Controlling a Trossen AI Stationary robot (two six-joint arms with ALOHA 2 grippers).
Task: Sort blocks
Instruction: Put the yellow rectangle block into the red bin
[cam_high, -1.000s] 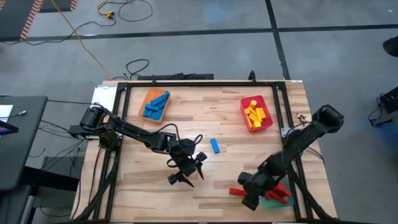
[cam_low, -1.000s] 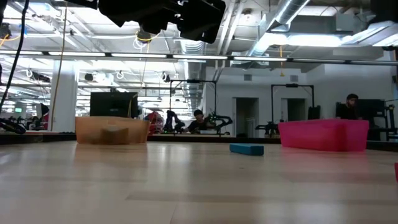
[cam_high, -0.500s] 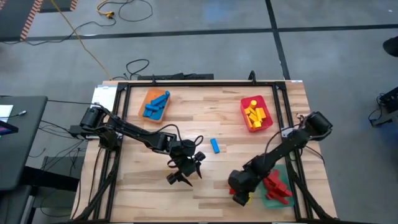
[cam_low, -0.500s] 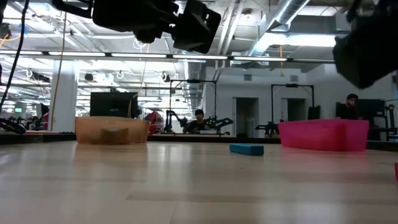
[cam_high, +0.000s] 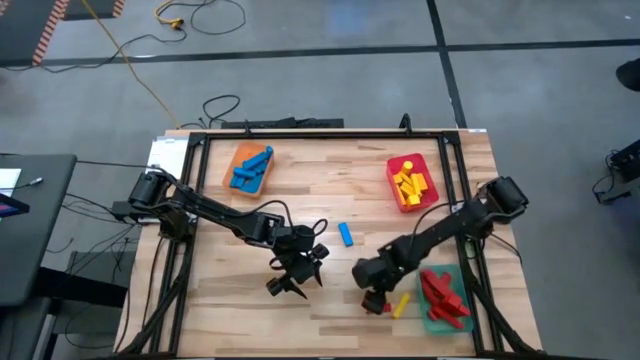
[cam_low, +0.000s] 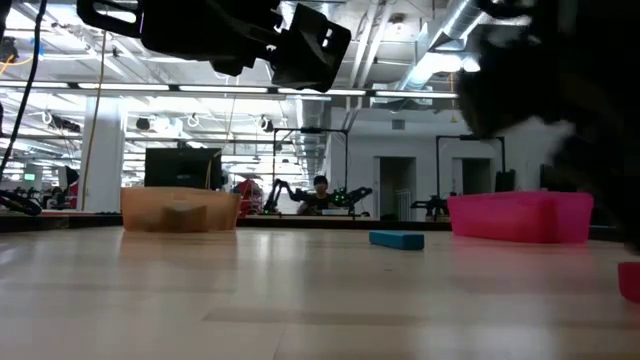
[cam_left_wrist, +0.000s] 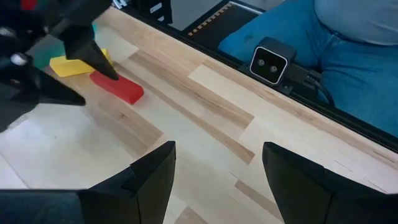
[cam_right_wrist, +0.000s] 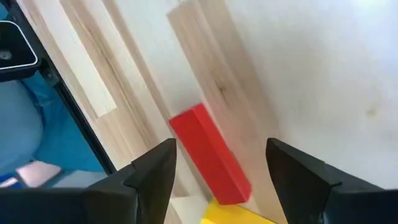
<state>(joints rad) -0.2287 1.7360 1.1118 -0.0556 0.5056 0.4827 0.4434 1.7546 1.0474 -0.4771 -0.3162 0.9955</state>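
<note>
Two blocks lie flat on the table near its front edge: a red block and, beside it, a yellow block. My right gripper hangs open just above the red block, fingers pointing steeply down and standing to either side of it, apart from it. A blue block lies flat at mid-table. My left gripper stands open over bare wood left of the blue block, holding nothing. In the left wrist view the red block and yellow block show under my right gripper's dark fingers.
An orange tray with blue blocks stands at the far left, a red tray with yellow blocks at the far right. A green tray with red blocks stands at the near right, close to my right arm. Black frame rails border the table.
My right gripper has swung from over the green tray toward the table's left, sinking and rolling its wrist, and now hangs over the red block. Its move has uncovered the yellow block beside it. No block has shifted.
</note>
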